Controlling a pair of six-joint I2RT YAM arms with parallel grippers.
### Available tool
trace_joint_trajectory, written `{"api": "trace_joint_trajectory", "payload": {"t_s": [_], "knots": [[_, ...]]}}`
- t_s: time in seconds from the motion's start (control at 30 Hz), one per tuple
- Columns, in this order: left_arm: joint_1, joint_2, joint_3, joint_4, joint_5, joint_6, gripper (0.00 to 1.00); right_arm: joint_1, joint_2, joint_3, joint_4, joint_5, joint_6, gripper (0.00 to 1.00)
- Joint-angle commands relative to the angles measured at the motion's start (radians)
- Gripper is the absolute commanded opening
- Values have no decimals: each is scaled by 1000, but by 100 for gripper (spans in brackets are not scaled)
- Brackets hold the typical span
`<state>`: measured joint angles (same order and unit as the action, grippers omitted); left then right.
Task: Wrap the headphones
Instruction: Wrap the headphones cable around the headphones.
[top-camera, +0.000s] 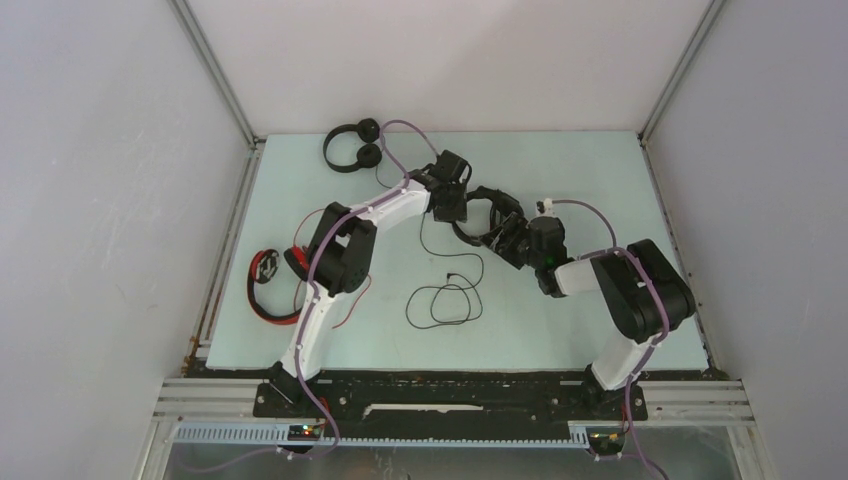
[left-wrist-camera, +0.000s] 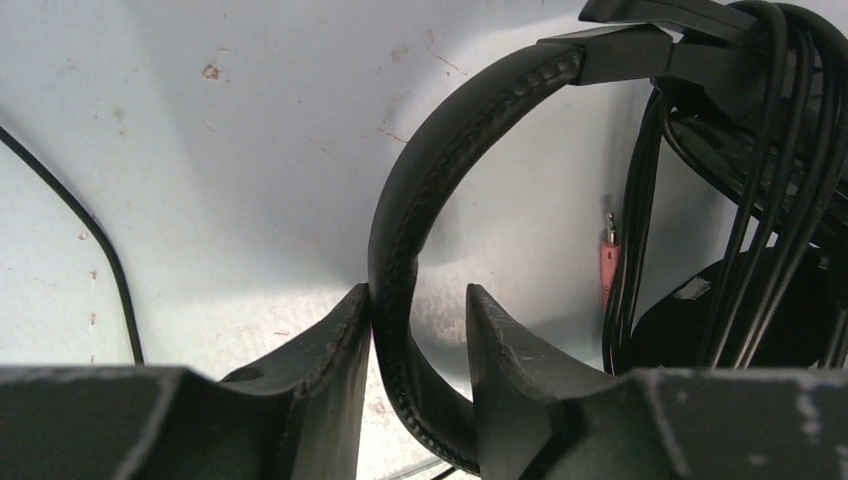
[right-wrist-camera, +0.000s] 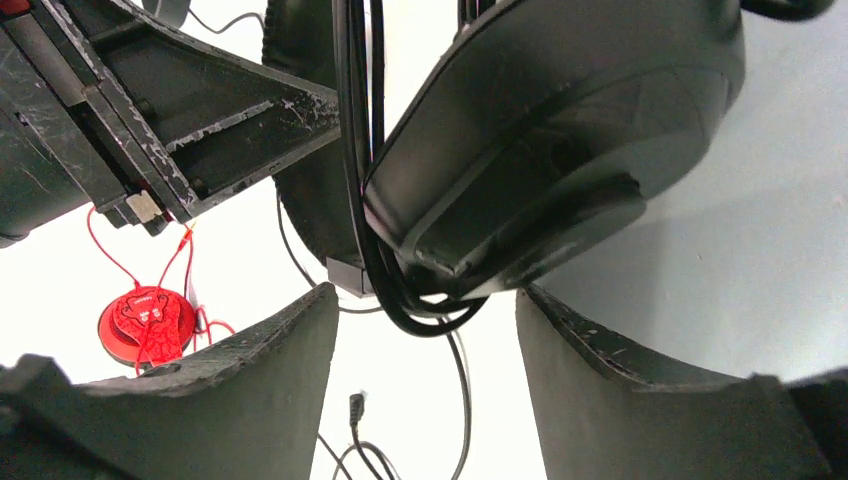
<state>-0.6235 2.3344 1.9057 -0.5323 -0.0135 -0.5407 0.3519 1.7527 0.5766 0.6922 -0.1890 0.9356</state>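
Nearest the arm bases, a loose black cable (top-camera: 445, 303) lies in loops on the pale table mat (top-camera: 580, 320), on the near side of the bulky black headset (top-camera: 487, 203) and a bit to its left; whose cable it is, can't tell. Red headset (top-camera: 272, 285) sits well to the left of the bulky headset, at the mat's left edge, its red cord trailing beside it. Mid-table, both arms meet at the bulky headset. Left gripper (left-wrist-camera: 416, 292) is on its left side, jaws partly apart and straddling the padded headband (left-wrist-camera: 420, 170): one finger (left-wrist-camera: 340, 340) touches the band, the other stands off it with a gap, so no clamp. Right gripper (right-wrist-camera: 425, 295) is on the headset's near-right side, jaws spread wide, with an ear cup (right-wrist-camera: 560, 130) at the tips and cable strands hanging between cup and one finger; not squeezing it. Several turns of black cable (left-wrist-camera: 760, 200) are already bunched around that cup end, and a pink plug (left-wrist-camera: 608, 262) hangs beside them. Farthest back, the slim black headset (top-camera: 352, 148) lies by the far-left corner, well apart from the bulky one.
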Motion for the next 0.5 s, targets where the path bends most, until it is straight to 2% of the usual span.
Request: {"api": "trace_joint_trajectory", "payload": {"t_s": [0.0, 0.13, 0.17, 0.27, 0.37, 0.47], "knots": [[-8, -45, 0, 28, 37, 9, 44, -2, -89, 6, -174, 62, 11, 69], [-8, -63, -10, 16, -8, 15, 49, 13, -135, 6, -233, 89, 18, 72], [-8, -71, -12, 18, -10, 19, 56, 19, -150, 6, -250, 97, 21, 72], [-8, -101, -14, 12, -5, 36, 68, 41, -215, 6, -312, 133, 5, 73], [-8, -146, -9, -17, -14, 68, 71, 63, -311, 6, -380, 152, -28, 73], [-8, -205, -4, -54, -44, 101, 84, 90, -421, 6, -468, 166, -74, 73]]}}
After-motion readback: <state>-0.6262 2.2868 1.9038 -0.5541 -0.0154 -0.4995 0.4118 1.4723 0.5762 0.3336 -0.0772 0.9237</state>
